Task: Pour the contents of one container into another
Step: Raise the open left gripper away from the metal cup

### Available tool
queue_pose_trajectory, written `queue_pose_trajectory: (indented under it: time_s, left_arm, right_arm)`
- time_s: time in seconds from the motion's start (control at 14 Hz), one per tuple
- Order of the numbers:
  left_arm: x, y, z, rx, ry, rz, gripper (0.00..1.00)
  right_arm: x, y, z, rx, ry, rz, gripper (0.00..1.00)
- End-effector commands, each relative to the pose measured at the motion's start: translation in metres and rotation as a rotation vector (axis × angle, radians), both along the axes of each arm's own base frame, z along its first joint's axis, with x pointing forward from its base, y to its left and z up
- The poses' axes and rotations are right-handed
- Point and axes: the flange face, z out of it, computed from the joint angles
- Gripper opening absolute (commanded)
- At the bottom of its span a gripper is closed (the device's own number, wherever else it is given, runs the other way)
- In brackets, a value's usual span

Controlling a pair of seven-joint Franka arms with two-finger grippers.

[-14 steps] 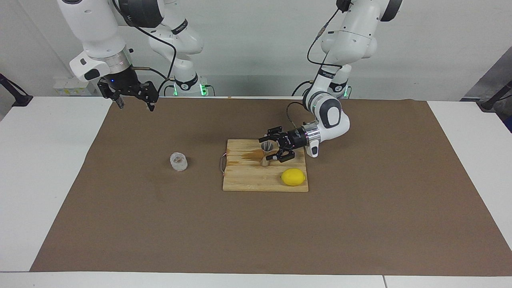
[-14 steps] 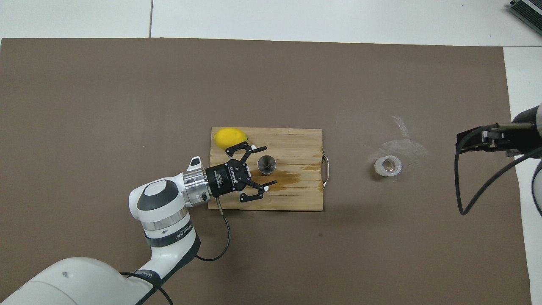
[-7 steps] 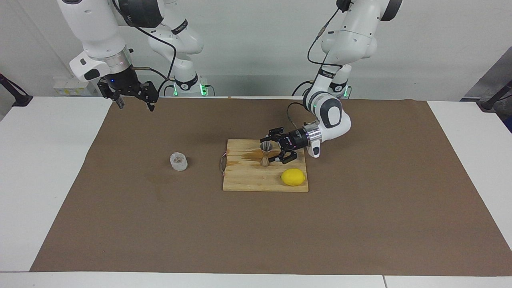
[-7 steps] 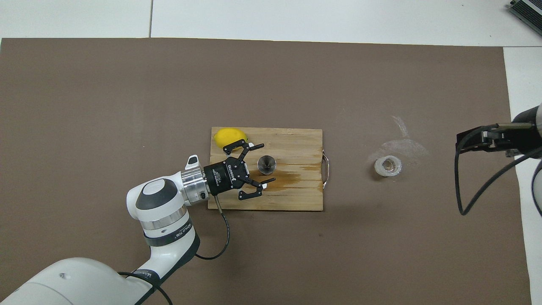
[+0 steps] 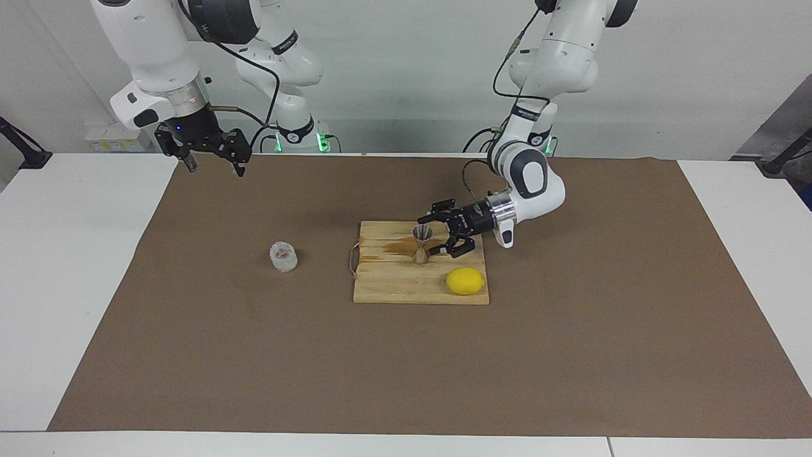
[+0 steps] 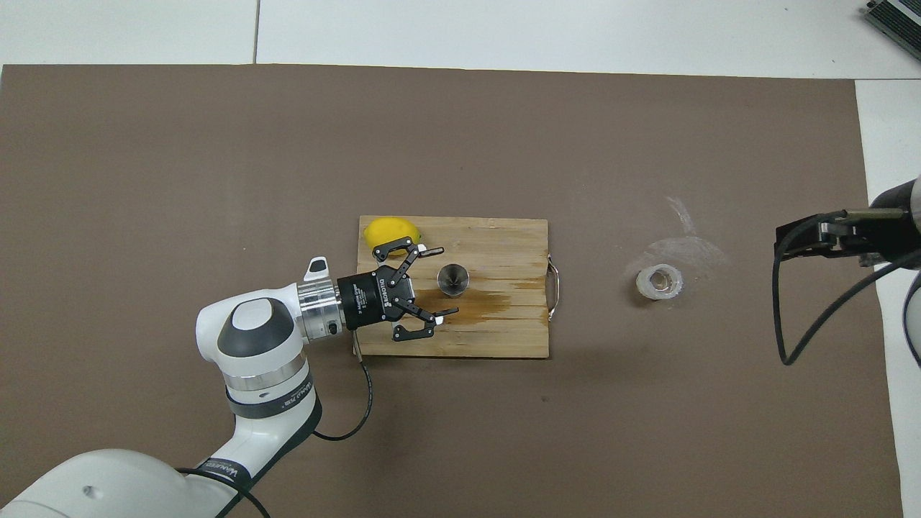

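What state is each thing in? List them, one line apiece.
Jigger: upright on board, free.
Glass cup: upright on mat, untouched.
Lemon: resting on board.
Board: flat, wet stain beside jigger.
Left gripper: open, beside jigger.
Right gripper: open, waiting above mat edge.

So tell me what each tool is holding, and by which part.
Nothing is held. The left tool is open beside the jigger on the board, not gripping it. The right tool is open and empty.

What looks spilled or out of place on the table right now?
A brown wet stain runs along the cutting board beside the upright jigger, like spilled liquid. A pale smear marks the mat by the glass cup.
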Motion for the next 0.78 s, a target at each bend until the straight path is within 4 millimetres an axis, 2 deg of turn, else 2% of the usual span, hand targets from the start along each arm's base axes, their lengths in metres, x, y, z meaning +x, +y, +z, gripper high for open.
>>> queue_pose_trajectory:
  time_s: [0.0, 0.14, 0.43, 0.71]
  left_arm:
    - [0.001, 0.010, 0.021, 0.062, 0.018, -0.045, 1.00]
    - [0.008, 0.014, 0.033, 0.121, 0.025, -0.109, 1.00]
    - [0.033, 0.028, 0.077, 0.273, 0.038, -0.203, 1.00]
    - [0.061, 0.061, 0.118, 0.421, 0.032, -0.330, 1.00]
  right_arm:
    - [-0.006, -0.003, 0.002, 0.020, 0.005, 0.016, 1.00]
    - [-0.006, -0.003, 0.002, 0.020, 0.005, 0.016, 1.00]
    - [-0.006, -0.003, 0.002, 0.020, 0.005, 0.016, 1.00]
    - [-0.006, -0.003, 0.002, 0.020, 0.005, 0.016, 1.00]
